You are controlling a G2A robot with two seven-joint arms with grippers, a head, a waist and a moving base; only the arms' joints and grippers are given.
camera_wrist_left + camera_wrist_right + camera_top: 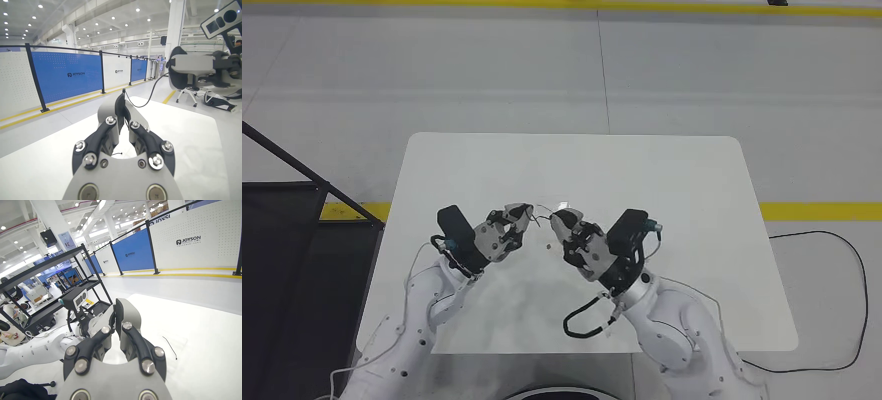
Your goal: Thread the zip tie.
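Zip tie [153, 90]: one end clamped in left pincer [123, 100], other in right pincer [116, 309], above worktop [692, 180] centre. Ends apart; threading apparently not yet done, insertion remaining.

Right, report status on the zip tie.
Left gripper, right gripper: both shut on the zip tie, one end each. It sags between them, unthreaded. Spare tie on table, aside.

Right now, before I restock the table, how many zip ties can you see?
2. The first zip tie arcs between the left end effector and the right end effector, which both pinch it. The second zip tie lies loose on the table. The arms may hide more.
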